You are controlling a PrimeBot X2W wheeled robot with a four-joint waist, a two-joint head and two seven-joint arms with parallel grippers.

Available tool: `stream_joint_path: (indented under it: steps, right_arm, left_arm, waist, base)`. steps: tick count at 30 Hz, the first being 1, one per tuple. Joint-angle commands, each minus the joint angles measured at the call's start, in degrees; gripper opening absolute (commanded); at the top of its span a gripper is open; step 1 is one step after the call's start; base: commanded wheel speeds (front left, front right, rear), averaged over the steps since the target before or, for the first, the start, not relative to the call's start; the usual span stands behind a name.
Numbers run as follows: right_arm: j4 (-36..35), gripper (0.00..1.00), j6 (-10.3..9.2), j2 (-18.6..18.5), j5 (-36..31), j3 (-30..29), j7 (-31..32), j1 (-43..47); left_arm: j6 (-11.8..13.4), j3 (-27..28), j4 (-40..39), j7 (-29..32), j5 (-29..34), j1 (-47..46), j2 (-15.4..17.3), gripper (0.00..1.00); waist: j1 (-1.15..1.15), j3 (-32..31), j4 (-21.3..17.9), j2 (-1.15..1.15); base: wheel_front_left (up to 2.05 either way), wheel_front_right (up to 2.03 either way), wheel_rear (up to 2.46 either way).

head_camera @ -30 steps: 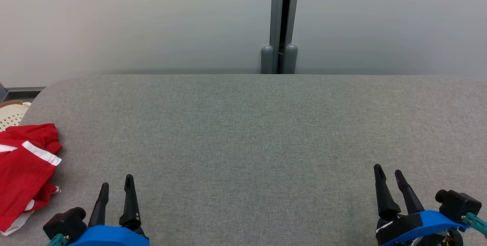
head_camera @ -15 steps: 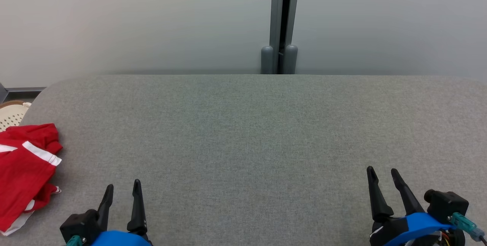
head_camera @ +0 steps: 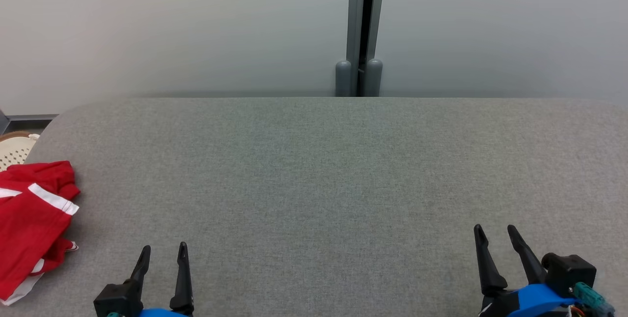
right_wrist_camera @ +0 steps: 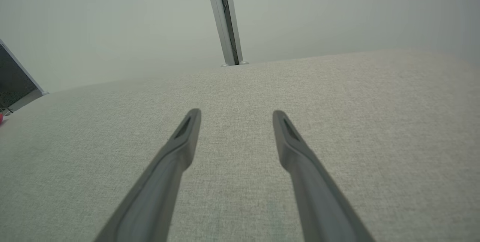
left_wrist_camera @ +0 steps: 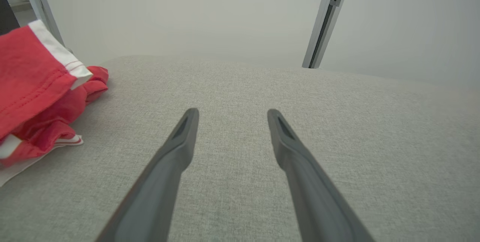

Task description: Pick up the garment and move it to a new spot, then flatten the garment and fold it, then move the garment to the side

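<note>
Garment [head_camera: 30, 219] lies crumpled at the table's [head_camera: 314, 170] left edge, apart from the left gripper [head_camera: 164, 247]. It looks soft, light and limp; the white-banded hem on top seems the best hold. Left gripper and right gripper [head_camera: 494, 227] stand wide, empty.

The red garment [head_camera: 29, 224] with white trim lies crumpled at the table's left edge.

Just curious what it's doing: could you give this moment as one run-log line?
garment: red, bunched, at table left edge | left tool: open, empty | right tool: open, empty | contact with garment: none
</note>
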Motion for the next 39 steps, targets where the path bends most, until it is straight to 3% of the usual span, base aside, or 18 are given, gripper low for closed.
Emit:
stream_joint_path:
  steps: [1, 28, 33, 39]
  right_arm:
    - [-0.04, 1.0, 0.12, -0.26, -1.41, 0.16, -0.46, 0.68]
    - [1.35, 1.0, 0.09, -0.33, -13.43, -0.42, -3.43, 2.37]
    - [1.45, 1.0, 0.09, -0.27, -13.39, -0.36, -3.45, 2.72]
    - [1.68, 1.0, 0.09, -0.27, -12.81, 0.42, -3.45, 2.66]
  left_arm:
    - [0.04, -0.3, -0.06, -0.57, 1.22, 0.51, 0.5, 1.0]
    - [-0.19, -0.1, -0.45, -3.45, 12.84, 2.54, -0.59, 1.0]
    - [-0.37, 0.29, -0.02, -3.48, 12.9, 1.17, -0.78, 1.0]
    - [-0.4, 1.38, 0.78, -3.47, 12.53, 0.55, -0.93, 1.0]
  waist:
    - [0.0, -0.05, -0.02, 0.0]
    - [0.0, 0.13, 0.25, 0.0]
    - [0.0, 0.83, 3.02, 0.0]
    - [0.0, 1.63, 10.66, 0.0]
  base:
    - [0.0, 0.0, 0.0]
    - [0.0, 0.0, 0.0]
    - [0.0, 0.0, 0.0]
    - [0.0, 0.0, 0.0]
